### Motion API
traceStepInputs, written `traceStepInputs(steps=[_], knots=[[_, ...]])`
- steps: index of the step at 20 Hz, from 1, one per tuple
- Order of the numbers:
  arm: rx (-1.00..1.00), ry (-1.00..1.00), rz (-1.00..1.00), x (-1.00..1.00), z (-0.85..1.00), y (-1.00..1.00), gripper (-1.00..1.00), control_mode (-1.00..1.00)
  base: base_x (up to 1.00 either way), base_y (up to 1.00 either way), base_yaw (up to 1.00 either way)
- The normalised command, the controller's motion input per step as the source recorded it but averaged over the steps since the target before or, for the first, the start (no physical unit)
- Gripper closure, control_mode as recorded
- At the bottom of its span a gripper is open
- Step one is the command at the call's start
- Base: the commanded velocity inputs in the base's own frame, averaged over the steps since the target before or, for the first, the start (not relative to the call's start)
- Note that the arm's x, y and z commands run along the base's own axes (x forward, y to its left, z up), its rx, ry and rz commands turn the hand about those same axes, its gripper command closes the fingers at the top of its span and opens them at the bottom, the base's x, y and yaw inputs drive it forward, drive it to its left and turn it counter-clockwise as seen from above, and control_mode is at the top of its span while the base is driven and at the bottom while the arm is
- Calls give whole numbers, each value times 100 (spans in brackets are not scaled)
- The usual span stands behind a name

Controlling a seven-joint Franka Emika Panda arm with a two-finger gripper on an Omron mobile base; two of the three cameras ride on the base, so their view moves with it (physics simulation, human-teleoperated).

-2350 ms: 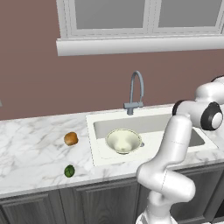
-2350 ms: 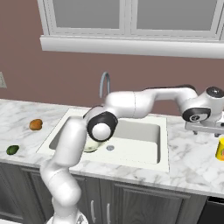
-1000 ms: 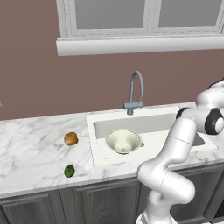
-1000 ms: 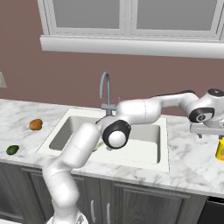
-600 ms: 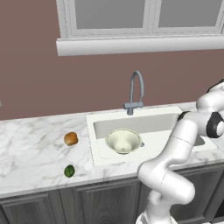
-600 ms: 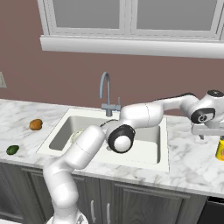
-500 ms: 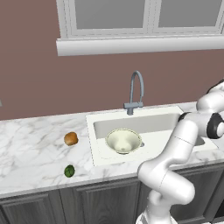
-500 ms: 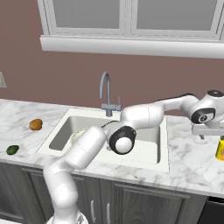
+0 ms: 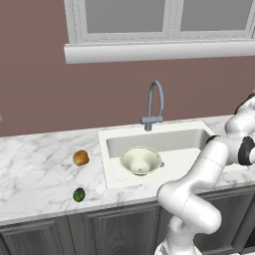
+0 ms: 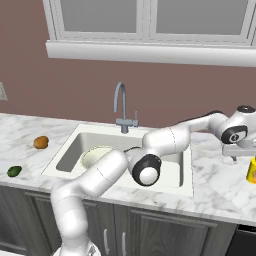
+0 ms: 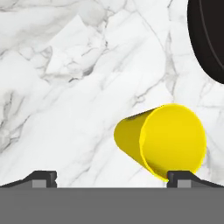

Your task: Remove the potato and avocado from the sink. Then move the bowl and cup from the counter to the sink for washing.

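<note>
Place: I am working in a rendered home kitchen.
Worktop: I see a white marble counter [image 9: 35, 164] over dark grey cabinet doors [image 10: 150, 232].
Basin: a white sink [image 9: 196, 137] with a gooseneck faucet [image 9: 154, 104].
Wall: a window sill [image 9: 159, 50] sits below a window [image 10: 150, 17].

The bowl [image 9: 141, 160] sat in the sink [image 9: 189, 137]; potato [image 9: 80, 158] and avocado [image 9: 78, 194] lay on the counter [image 9: 35, 169] to its left; the cup [image 10: 251, 170] stood right.

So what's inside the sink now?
The bowl sits in the sink, open side up. The arm covers part of the basin floor, so anything there is hidden.
</note>
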Motion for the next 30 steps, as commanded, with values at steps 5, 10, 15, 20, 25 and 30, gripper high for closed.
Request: traceStepInputs(steps=[5,10,15,20,25,30], knots=[[0,8,0,14,0,-20,-100,-100,0,0,0],[3,8,0,15,0,-18,-100,-100,0,0,0],[4,10,0,18,1,-19,-100,-100,0,0,0],[4,11,1,20,8,-23,-100,-100,0,0,0],[2,10,6,19,19,-27,-100,-100,0,0,0],[8,11,6,2,28,-12,100,-100,0,0,0]])
